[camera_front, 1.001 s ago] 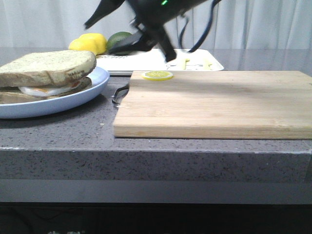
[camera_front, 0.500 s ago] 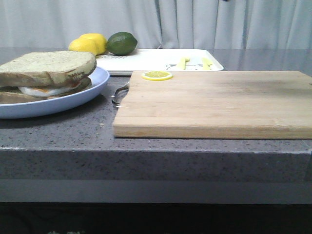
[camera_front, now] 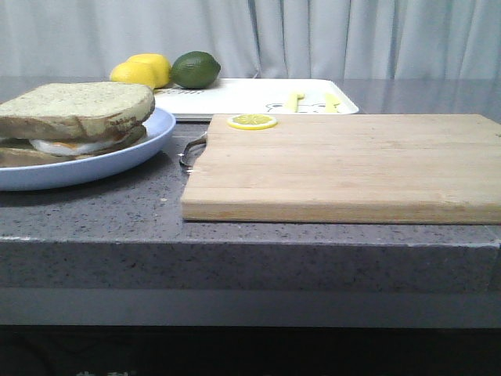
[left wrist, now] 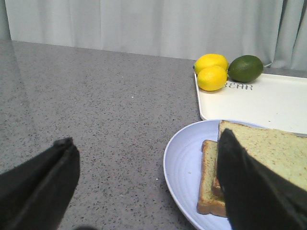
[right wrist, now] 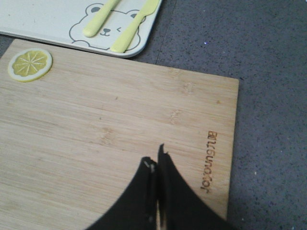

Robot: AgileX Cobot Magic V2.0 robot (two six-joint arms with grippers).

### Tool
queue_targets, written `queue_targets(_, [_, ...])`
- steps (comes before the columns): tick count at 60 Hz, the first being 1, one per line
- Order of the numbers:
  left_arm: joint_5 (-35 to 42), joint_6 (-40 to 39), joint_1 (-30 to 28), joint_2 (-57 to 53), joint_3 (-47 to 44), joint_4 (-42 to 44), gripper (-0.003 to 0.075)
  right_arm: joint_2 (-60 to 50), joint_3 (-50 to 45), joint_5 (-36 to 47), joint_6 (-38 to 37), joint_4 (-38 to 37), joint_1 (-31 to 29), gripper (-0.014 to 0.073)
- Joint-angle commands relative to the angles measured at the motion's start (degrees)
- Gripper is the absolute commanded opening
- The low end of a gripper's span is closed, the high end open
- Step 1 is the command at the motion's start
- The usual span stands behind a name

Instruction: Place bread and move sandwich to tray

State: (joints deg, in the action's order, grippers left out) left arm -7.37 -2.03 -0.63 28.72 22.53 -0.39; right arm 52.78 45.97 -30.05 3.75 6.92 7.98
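Since a second ago the dark arm that was swinging across the back of the front view has cleared out completely, so now you get an open look at the counter [camera_front: 258, 235] with nothing else shifted. So the sandwich [camera_front: 74, 117] is already stacked, top slice on, egg peeking out the side, sitting on the blue plate [camera_front: 117, 160] at the front left corner of the counter. What's left, I'd say, is getting plate and all onto the tray [camera_front: 250, 95] at the back edge, behind the cutting board [camera_front: 344, 164]. The left gripper [left wrist: 148, 187] hangs back from the plate with its fingers spread wide, one on the bare counter side, the other in front of the bread. The right gripper [right wrist: 156, 165] is pinched closed on nothing, hovering over the board near its logo. If it were me I'd grab the plate by its rim and not the bread, keep it dead level so the top slice doesn't slide, and set it down in the open middle of the tray, clear of the lemons [left wrist: 211, 72] and avocado [left wrist: 245, 68] at its far left corner and the yellow cutlery [right wrist: 117, 21] on the bear print. The lemon slice [right wrist: 29, 64] on the board's back left corner is near the path too, so lift high enough.
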Motion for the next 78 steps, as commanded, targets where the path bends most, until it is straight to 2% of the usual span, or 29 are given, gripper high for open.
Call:
queue_targets(1, [4.8,-0.3,0.0,0.5,2.3,-0.5,0.0566,-7.1,-7.1,11.8,-0.1,-0.4,-0.3,-0.007])
queue_targets(12, [4.8,-0.3,0.0,0.5,2.3,-0.5,0.0566,-21.8,-21.3,19.3,-0.1,1.1,-0.3,-0.007])
queue_targets(25, [4.8,-0.3,0.0,0.5,2.3,-0.5,0.0566,-34.2,-26.4,23.3,-0.1,2.8,-0.3,-0.007])
queue_targets(78, [4.8,-0.3,0.0,0.5,2.3,-0.5,0.0566,-35.9,-26.6,23.0,-0.1,2.8,-0.3,-0.0074])
